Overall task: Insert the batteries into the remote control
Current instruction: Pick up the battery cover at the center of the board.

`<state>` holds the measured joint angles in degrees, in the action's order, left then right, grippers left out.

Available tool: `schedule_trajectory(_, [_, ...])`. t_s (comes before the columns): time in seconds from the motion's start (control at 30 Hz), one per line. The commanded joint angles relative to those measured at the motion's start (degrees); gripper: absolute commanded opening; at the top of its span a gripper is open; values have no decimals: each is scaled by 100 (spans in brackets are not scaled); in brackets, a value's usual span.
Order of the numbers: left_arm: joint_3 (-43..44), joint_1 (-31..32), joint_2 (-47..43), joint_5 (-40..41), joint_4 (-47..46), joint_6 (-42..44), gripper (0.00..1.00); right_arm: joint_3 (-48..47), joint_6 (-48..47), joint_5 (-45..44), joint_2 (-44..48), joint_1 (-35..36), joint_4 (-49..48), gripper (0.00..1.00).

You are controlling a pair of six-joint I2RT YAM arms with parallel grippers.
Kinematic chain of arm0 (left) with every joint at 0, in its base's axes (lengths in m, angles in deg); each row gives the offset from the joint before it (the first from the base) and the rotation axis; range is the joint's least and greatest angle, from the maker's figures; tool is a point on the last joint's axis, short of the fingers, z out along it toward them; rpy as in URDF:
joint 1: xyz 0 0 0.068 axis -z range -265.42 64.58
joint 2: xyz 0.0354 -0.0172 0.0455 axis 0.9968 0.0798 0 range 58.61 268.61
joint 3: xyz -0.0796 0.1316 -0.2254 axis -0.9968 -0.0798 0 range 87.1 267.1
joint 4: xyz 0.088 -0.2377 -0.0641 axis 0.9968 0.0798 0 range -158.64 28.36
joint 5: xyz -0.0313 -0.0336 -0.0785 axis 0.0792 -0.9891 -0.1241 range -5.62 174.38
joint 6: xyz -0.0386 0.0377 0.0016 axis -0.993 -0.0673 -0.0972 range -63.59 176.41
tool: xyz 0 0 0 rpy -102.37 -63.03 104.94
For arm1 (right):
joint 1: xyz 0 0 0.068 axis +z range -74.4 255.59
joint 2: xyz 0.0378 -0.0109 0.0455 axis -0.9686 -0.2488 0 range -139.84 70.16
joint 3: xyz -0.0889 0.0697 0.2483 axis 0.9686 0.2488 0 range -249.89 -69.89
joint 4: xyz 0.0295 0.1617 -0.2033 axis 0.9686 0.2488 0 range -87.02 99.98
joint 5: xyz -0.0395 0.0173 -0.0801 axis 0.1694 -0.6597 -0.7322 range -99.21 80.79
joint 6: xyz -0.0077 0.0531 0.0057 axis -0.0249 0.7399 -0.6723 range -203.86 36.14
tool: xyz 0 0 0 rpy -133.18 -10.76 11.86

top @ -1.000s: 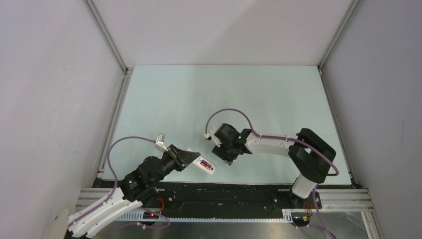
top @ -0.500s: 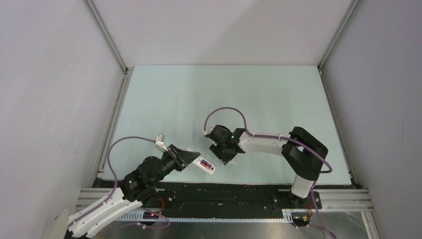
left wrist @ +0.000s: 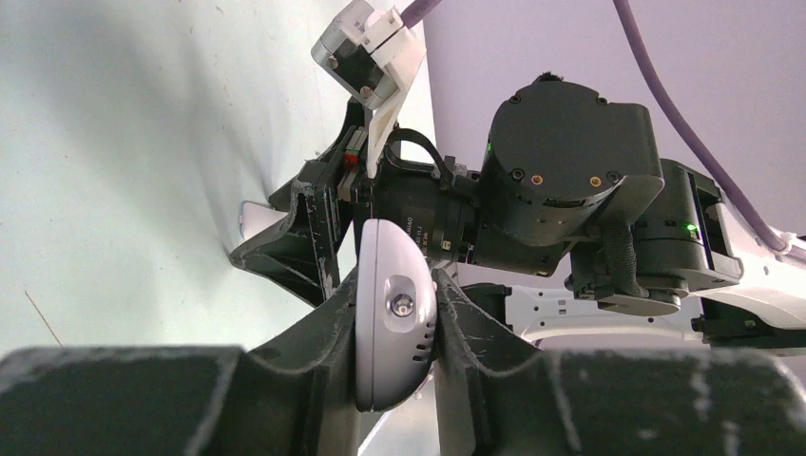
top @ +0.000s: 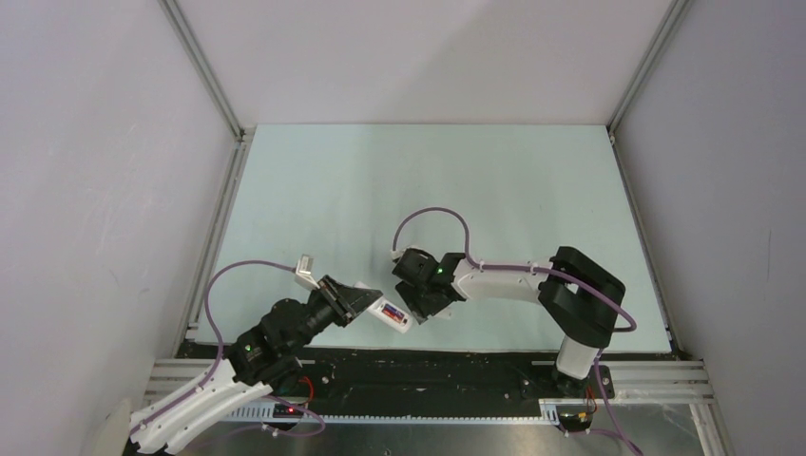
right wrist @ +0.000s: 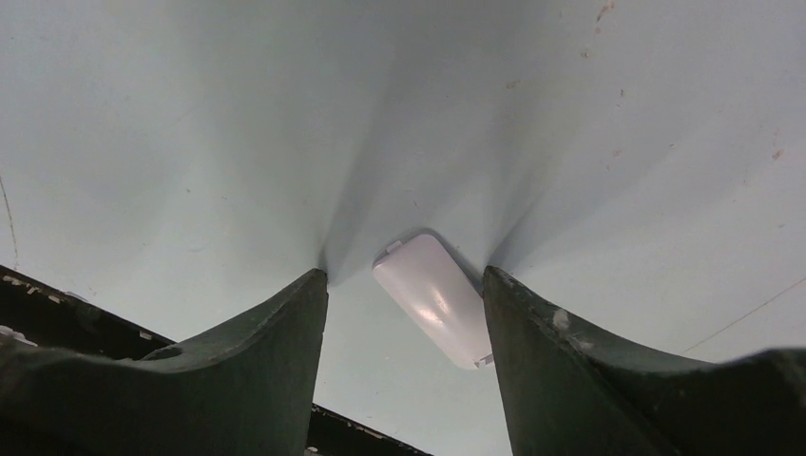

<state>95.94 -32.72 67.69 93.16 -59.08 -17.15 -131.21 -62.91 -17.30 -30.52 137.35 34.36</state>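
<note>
My left pincer clamps the small white rectangular remote control by the pale green counter's near edge, while my right pincer stands open astride a small white cover plate.

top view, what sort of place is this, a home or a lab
Most likely a robotics lab test cell, not a home: a pale mat table boxed in by blank white panels on aluminium framing, with the left arm and right arm bolted at its near edge.
</note>
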Motion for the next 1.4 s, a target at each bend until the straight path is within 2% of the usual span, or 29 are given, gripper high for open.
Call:
schedule_trajectory(0.0, [91, -10, -102, -1, -284, -113, 0, 422, 329, -192, -57, -25, 423, 66])
schedule_trajectory(0.47, [75, -12, -123, -32, -286, -117, 0, 653, 795, 47, 72, 444, 350, 66])
schedule_trajectory(0.7, [73, -16, -118, -29, -288, -120, 0, 649, 812, -48, -43, 655, 310, 54])
schedule_trajectory(1.37, [27, -16, -175, -17, -283, -141, 0, 648, 813, -899, -21, 605, 289, 31])
